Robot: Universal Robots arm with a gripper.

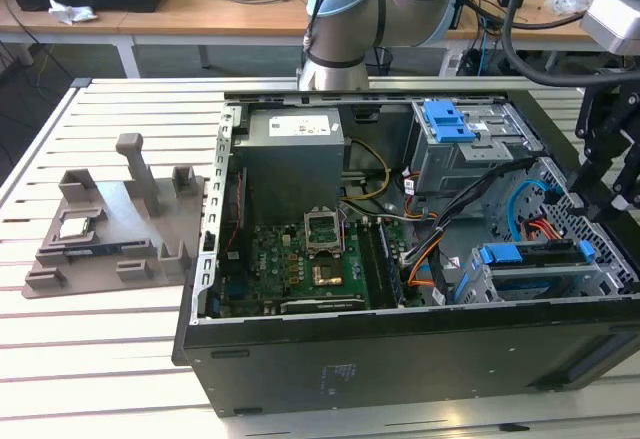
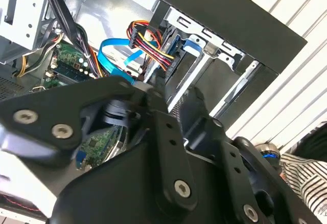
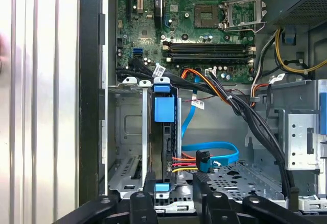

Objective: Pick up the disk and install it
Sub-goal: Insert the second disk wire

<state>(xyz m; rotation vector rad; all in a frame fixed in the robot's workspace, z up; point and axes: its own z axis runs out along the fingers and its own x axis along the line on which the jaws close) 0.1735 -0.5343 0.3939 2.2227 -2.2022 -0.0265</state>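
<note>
The disk (image 3: 164, 132) stands on edge in a slot of the silver drive cage (image 3: 127, 132) inside the open computer case, its blue frame (image 1: 530, 255) showing along the top. My gripper (image 3: 173, 185) hovers just above the disk's near end. It is open: one finger stands on each side of the blue edge, with a gap to the disk on one side. In the exterior view the gripper (image 1: 608, 184) hangs over the case's right end. The second wrist view shows the black fingers (image 2: 153, 99) apart above the cage.
Bundled cables (image 3: 240, 106) and a blue data cable (image 3: 214, 150) run beside the cage. A blue bracket (image 1: 448, 119) sits on the upper bay. A grey fixture (image 1: 110, 229) holding a processor chip (image 1: 75, 225) lies on the exterior view's left. A striped sleeve (image 2: 306, 168) is nearby.
</note>
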